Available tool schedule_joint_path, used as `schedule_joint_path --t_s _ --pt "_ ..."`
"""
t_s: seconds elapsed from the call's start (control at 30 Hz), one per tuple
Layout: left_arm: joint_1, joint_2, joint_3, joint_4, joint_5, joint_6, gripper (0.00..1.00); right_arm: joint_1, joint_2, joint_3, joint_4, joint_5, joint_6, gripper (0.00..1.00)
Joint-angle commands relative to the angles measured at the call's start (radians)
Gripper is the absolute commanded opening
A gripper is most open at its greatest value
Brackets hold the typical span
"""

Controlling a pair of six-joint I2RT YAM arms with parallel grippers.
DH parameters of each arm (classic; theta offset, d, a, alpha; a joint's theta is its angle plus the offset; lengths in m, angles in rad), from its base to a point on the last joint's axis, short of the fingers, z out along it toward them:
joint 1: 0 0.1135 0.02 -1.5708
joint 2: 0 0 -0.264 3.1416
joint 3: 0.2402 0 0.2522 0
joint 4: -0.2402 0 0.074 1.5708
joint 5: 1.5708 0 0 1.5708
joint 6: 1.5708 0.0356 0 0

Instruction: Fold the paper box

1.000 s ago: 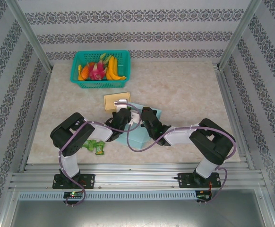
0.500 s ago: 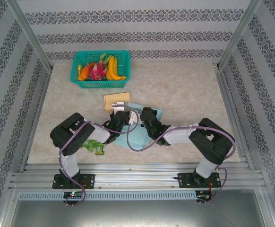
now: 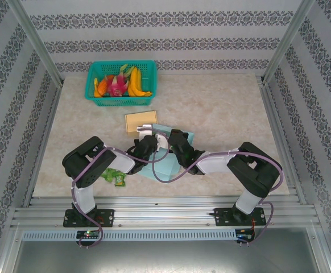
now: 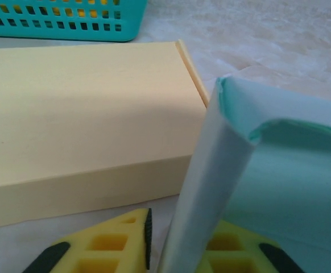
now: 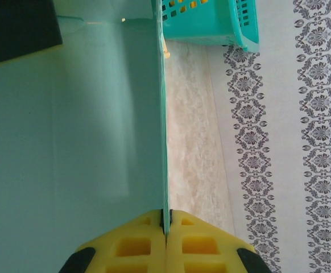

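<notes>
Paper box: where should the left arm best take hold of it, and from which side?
Probably the upright folded wall of the paper box, jaws straddling it from the near side: it stands thin and tall, and the cream block crowds its far side.

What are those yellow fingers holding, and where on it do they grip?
The right fingers pinch the paper box by a thin wall edge. The left fingers straddle its folded corner; a firm grip cannot be told.

The paper box (image 4: 290,170) is matt, the cream block (image 4: 80,114) smooth, the basket (image 4: 63,20) glossy plastic.
</notes>
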Motion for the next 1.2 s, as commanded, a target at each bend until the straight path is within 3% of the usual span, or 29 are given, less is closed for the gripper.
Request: schedule_joint_path --t_s 0.0,0.07,0.17,0.23,0.33,0.4,0.67,0.83,1.0,1.17 --pt "0.063 0.009 -0.055 -0.122 -0.107 0.004 0.10 -0.015 -0.005 -0.037 -0.129 0.044 0.066 0.00" --pt "0.062 0.003 -0.071 -0.064 -0.020 0.035 0.02 -0.014 -0.010 -0.032 -0.129 0.037 0.089 0.01" --pt "0.061 -0.020 -0.101 0.000 0.072 0.053 0.00 -0.012 -0.059 -0.041 -0.133 -0.023 0.156 0.20" --pt "0.060 -0.048 -0.121 0.020 0.104 0.055 0.00 -0.015 -0.109 -0.043 -0.160 -0.083 0.209 0.28" --pt "0.059 -0.090 -0.136 0.018 0.124 0.050 0.00 -0.013 -0.181 -0.041 -0.205 -0.144 0.259 0.49" --pt "0.059 -0.114 -0.142 0.007 0.129 0.046 0.00 -0.009 -0.230 -0.037 -0.242 -0.163 0.287 0.55" --pt "0.059 -0.199 -0.168 -0.029 0.122 -0.001 0.00 -0.001 -0.506 -0.108 -0.336 -0.256 0.553 0.57" --pt "0.058 -0.256 -0.196 -0.014 0.146 -0.030 0.00 -0.008 -0.659 -0.108 -0.458 -0.262 0.895 0.56" --pt "0.053 -0.277 -0.205 0.000 0.142 -0.042 0.00 -0.015 -0.664 -0.038 -0.556 -0.303 1.223 0.54" --pt "0.051 -0.247 -0.186 0.008 0.119 -0.035 0.00 -0.013 -0.595 0.042 -0.550 -0.358 1.353 0.52"
